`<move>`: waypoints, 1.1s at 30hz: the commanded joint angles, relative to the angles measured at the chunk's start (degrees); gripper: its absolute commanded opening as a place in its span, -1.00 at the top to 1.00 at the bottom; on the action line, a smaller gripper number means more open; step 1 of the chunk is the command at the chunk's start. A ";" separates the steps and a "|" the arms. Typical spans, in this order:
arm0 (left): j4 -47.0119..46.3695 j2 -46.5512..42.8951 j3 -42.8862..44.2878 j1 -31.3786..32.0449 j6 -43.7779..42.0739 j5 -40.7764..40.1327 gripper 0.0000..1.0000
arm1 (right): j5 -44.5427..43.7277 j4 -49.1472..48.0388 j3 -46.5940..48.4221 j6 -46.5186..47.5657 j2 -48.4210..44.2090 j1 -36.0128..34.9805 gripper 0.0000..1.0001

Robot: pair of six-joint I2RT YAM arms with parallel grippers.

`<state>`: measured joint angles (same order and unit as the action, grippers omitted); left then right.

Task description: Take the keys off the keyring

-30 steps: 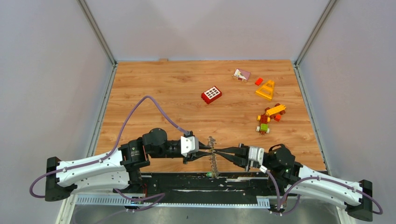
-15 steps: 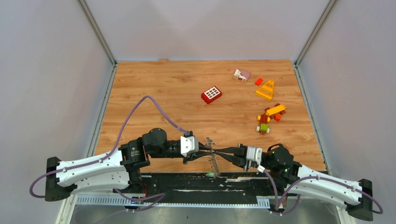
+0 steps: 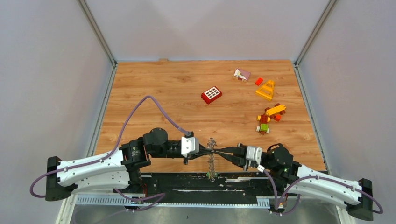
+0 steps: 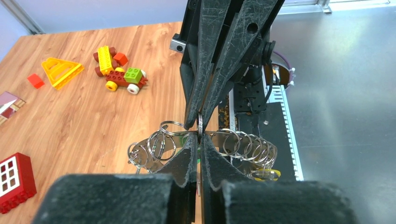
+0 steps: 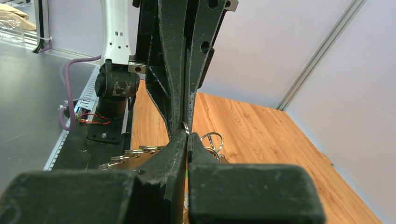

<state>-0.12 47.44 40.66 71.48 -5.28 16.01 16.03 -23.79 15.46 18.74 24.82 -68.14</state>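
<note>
Left gripper (image 4: 198, 142) and right gripper (image 5: 185, 137) met tip to tip above the table's (image 3: 154, 93) near edge, both clamped on the keyring (image 4: 200, 122) between them, keys (image 3: 211, 167) hung along it, red brick (image 3: 211, 94) and toy car (image 3: 267, 119) lay well beyond.

Table (image 3: 154, 88): wood-grain top.
- Centre: red window brick (image 3: 211, 94).
- Upper right: pink-and-white block (image 3: 242, 75), small red brick (image 3: 258, 81), yellow triangular frame piece (image 3: 265, 89).
- Right of centre: wheeled brick vehicle (image 3: 266, 120) in yellow, red and green; loose red piece (image 3: 277, 117) just beside it.
- Bottom edge: black base plate (image 3: 187, 183).
</note>
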 commanded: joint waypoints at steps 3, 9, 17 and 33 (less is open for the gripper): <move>-3.00 -0.17 2.14 0.07 -1.02 2.95 1.00 | 0.72 -5.92 1.78 -0.10 -0.20 0.11 1.00; 0.52 -2.20 2.38 0.10 -4.01 -0.80 1.00 | -0.30 -2.27 2.71 -0.29 -2.06 0.11 0.79; 13.40 -2.52 7.37 0.07 -10.02 -4.05 1.00 | 0.57 8.54 5.59 -0.88 -6.23 0.14 0.38; 22.12 -3.00 12.27 0.06 -22.47 -4.93 1.00 | 1.42 15.09 10.88 -3.36 0.88 0.12 0.48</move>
<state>29.21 49.78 55.02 71.48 -22.96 9.56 17.06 -8.25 24.71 15.51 26.70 -68.10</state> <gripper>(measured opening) 0.006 0.264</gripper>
